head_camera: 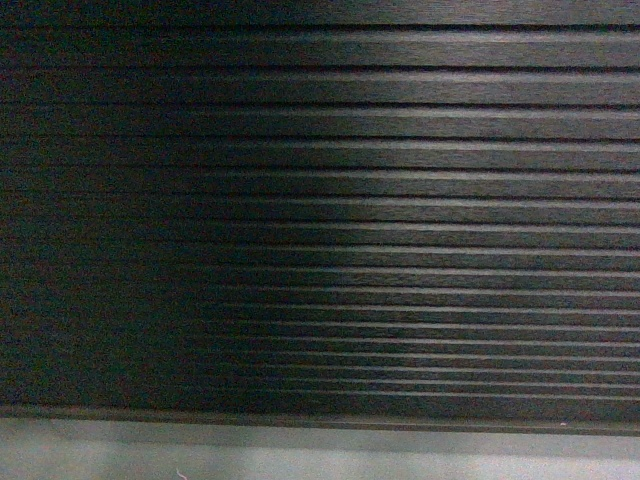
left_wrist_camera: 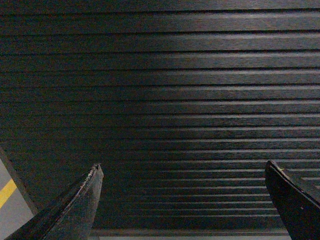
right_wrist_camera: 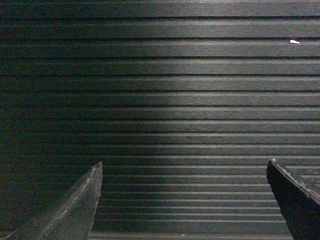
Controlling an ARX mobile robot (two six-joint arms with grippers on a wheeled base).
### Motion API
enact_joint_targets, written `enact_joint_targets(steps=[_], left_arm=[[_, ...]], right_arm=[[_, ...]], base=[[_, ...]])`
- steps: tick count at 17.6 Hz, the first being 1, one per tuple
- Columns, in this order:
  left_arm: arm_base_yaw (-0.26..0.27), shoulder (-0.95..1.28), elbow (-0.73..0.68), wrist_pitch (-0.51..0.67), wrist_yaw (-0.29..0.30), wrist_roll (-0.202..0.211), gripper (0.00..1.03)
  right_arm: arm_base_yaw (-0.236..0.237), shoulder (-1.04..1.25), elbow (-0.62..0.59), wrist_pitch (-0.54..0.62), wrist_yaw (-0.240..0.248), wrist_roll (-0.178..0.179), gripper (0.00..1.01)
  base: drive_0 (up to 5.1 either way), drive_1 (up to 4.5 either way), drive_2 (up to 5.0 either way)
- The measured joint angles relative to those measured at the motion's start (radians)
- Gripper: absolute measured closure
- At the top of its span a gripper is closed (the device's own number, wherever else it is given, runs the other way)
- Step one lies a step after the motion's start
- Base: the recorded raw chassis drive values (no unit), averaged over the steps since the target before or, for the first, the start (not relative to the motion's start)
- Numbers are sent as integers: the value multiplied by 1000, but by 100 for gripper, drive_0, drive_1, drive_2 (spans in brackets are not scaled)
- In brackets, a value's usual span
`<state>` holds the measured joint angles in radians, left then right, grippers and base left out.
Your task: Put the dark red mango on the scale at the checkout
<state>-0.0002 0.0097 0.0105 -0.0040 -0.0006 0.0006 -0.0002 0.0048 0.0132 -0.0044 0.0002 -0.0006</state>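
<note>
The checkout (head_camera: 320, 200) fills the head view as a dark, horizontally ribbed slatted front, with its grey plinth (head_camera: 320, 455) along the bottom. The same slats fill both wrist views: checkout (left_wrist_camera: 170, 100) and checkout (right_wrist_camera: 170, 100). My left gripper (left_wrist_camera: 182, 167) faces the slats, open, with nothing between its dark fingers (left_wrist_camera: 85, 200). My right gripper (right_wrist_camera: 184, 165) also stands open and empty before the slats. The dark red mango and the scale are out of view. Neither gripper shows in the head view.
Grey floor with a yellow line (left_wrist_camera: 7, 192) shows at the lower left of the left wrist view, past the counter's corner. A small white speck (right_wrist_camera: 294, 42) sits on a slat at the upper right of the right wrist view.
</note>
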Motion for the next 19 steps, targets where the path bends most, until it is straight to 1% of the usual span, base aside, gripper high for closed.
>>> enact_joint_targets(steps=[19], left_arm=[[0, 0, 0, -2, 2, -1, 5]], right_arm=[[0, 0, 0, 1, 0, 0, 3]], base=[[0, 0, 0]])
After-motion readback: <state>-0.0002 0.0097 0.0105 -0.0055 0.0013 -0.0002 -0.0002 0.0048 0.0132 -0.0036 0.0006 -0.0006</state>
